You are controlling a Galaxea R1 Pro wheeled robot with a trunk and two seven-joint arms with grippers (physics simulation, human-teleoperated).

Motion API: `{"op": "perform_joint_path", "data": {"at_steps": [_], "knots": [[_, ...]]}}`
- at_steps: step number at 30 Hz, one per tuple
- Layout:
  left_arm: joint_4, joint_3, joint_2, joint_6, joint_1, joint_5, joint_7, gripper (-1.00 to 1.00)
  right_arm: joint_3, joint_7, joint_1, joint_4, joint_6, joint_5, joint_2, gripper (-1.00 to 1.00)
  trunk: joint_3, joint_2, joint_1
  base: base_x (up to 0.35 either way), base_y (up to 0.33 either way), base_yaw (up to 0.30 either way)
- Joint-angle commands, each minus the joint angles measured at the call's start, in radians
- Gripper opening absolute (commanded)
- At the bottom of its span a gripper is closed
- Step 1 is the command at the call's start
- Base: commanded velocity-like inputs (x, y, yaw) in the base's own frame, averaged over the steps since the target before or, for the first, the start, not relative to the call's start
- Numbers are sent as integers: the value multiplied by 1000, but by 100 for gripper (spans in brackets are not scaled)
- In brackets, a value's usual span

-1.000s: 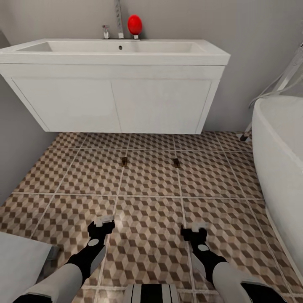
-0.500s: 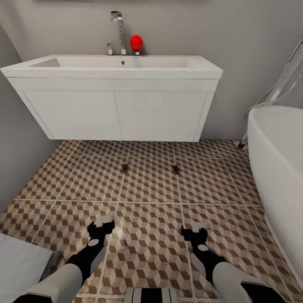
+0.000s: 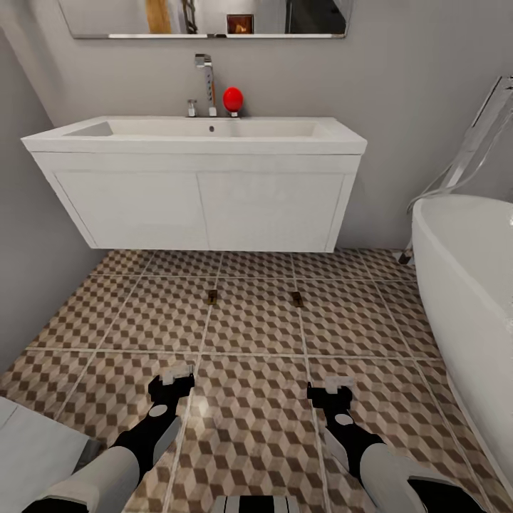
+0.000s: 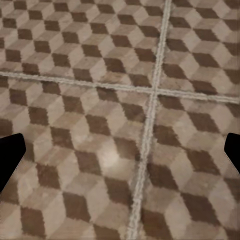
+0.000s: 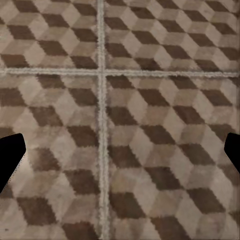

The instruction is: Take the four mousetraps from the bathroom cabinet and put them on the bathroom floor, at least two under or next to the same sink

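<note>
Two mousetraps lie on the bathroom floor (image 3: 249, 399), just in front of the white vanity: one (image 3: 211, 297) to the left, one (image 3: 296, 298) to the right. They look like small dark-tan boards. Above them hangs the sink (image 3: 196, 135) with its chrome tap (image 3: 206, 82). My left gripper (image 3: 173, 377) and right gripper (image 3: 329, 390) hover low over the tiles, well short of the mousetraps. Both are open and hold nothing. The left gripper (image 4: 120, 155) and right gripper (image 5: 120, 155) show their black fingertips spread wide over patterned tile in the wrist views. The cabinet is in view.
A white bathtub (image 3: 463, 285) fills the right side, with a chrome shower hose (image 3: 463, 164) against the wall. A red ball-shaped item (image 3: 233, 99) sits by the tap, under a mirror (image 3: 206, 18). A grey wall (image 3: 28, 249) bounds the left. A white object (image 3: 28, 456) sits at my lower left.
The camera has drawn back and tilted up: the sink looks smaller and lower, and the mirror has come into view. Both arms hold the same pose, and the mousetraps lie where they were.
</note>
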Motion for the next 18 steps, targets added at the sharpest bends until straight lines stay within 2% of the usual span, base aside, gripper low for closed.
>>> {"op": "perform_joint_path", "data": {"at_steps": [1, 18], "knots": [[2, -9, 1, -4, -1, 11, 6, 100, -8, -4, -1, 1, -3, 10, 0, 100, 3, 0, -1, 0, 0, 0], [29, -8, 1, -1, -1, 16, 5, 100, -5, 0, 2, 14, -2, 13, -16, 100, 69, 4, -8, 0, 0, 0]]}}
